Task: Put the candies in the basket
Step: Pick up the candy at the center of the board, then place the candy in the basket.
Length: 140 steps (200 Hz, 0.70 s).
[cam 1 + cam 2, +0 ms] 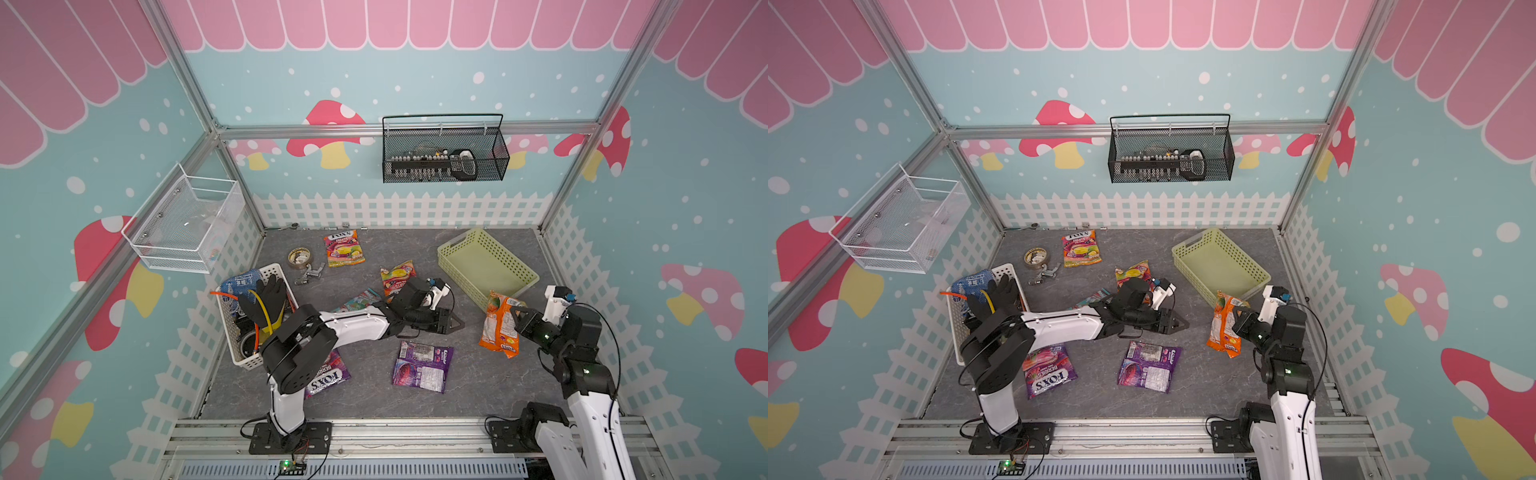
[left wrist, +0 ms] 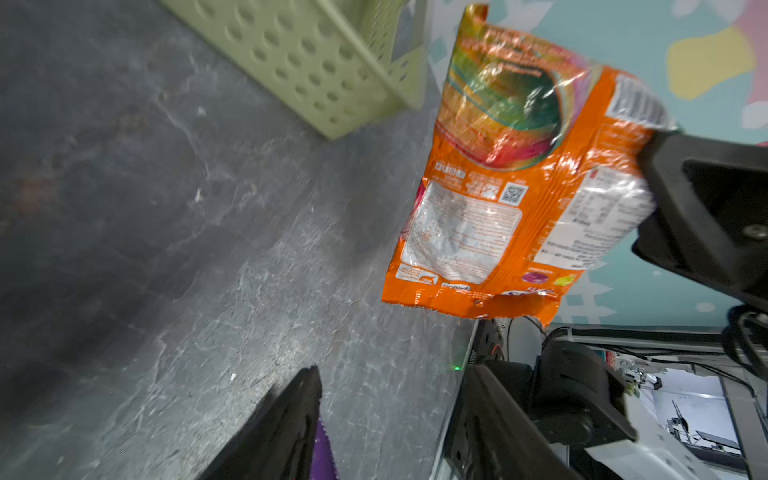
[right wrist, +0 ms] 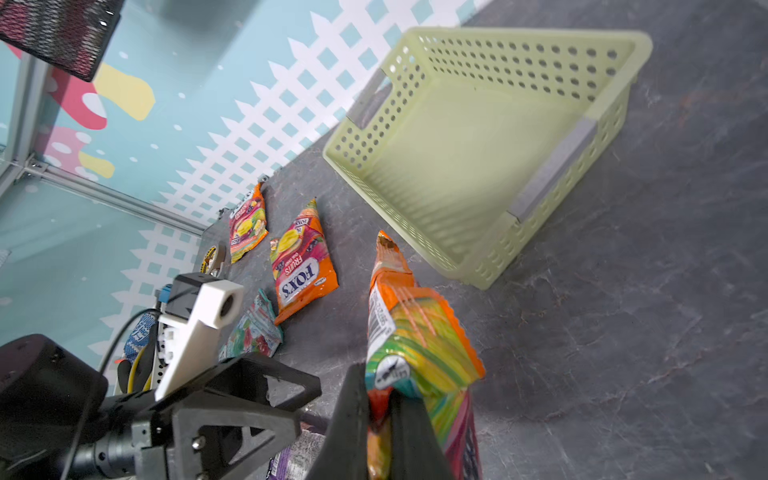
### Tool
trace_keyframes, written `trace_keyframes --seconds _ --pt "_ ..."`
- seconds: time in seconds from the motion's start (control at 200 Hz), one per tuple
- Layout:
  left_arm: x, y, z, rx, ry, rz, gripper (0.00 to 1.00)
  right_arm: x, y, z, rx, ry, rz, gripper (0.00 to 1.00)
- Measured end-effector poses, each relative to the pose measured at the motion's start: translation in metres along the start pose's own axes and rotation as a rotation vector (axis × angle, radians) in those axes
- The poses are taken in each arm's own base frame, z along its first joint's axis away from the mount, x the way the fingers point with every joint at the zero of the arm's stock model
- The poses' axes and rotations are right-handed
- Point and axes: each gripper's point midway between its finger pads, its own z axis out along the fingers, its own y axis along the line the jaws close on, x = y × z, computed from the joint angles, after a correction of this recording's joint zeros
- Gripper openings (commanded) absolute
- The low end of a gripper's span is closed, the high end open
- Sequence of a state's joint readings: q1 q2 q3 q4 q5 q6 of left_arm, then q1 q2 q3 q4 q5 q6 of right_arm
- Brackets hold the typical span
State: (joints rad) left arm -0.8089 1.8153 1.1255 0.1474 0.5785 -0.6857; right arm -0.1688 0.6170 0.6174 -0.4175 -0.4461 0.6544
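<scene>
Right gripper (image 1: 519,318) pinched tight on orange candy bag (image 1: 498,328), lifted at 6 o'clock off empty basket (image 1: 488,266); looks light, floppy, slick, so edge-seam grip suits; left gripper (image 1: 455,322) empty, jaws parted

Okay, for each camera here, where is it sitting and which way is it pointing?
Top views: high in front, looking down at the floor; both arms show.
Left wrist: on the left arm, facing the orange bag; its own finger tip shows.
Right wrist: on the right arm, facing the basket; right gripper shows.
Shared: orange bag, basket.
</scene>
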Motion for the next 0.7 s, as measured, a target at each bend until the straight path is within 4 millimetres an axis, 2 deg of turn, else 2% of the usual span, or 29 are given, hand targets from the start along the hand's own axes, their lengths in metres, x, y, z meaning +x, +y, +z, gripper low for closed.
trace_keyframes --seconds 0.125,0.14,0.155,0.165,0.275,0.375,0.435,0.56,0.7 --pt "-0.037 -0.018 -0.045 0.007 -0.114 0.035 0.78 -0.018 0.020 -0.007 -0.027 -0.015 -0.024 0.00" --pt "-0.040 -0.019 -0.050 0.003 -0.125 0.039 0.83 -0.021 0.022 -0.008 -0.030 -0.019 -0.028 0.00" --pt "-0.043 -0.019 -0.055 -0.003 -0.137 0.041 0.97 -0.024 0.023 -0.008 -0.029 -0.022 -0.030 0.00" --pt "-0.044 -0.018 -0.058 -0.006 -0.143 0.038 0.99 -0.025 0.025 -0.008 -0.030 -0.023 -0.032 0.00" --pt "-0.057 -0.010 -0.094 -0.065 -0.209 0.041 0.99 -0.047 0.036 -0.005 -0.020 -0.053 -0.061 0.00" --pt "-0.059 0.002 -0.120 -0.125 -0.241 0.031 0.99 -0.068 0.047 0.008 0.003 -0.076 -0.113 0.00" --pt "-0.057 0.011 -0.133 -0.160 -0.257 0.025 0.99 -0.078 0.054 0.023 0.029 -0.086 -0.161 0.00" --pt "-0.050 0.026 -0.162 -0.229 -0.287 0.009 0.99 -0.084 0.061 0.060 0.101 -0.096 -0.272 0.00" --pt "-0.042 0.035 -0.189 -0.275 -0.315 -0.006 0.99 -0.094 0.046 0.096 0.234 -0.127 -0.376 0.00"
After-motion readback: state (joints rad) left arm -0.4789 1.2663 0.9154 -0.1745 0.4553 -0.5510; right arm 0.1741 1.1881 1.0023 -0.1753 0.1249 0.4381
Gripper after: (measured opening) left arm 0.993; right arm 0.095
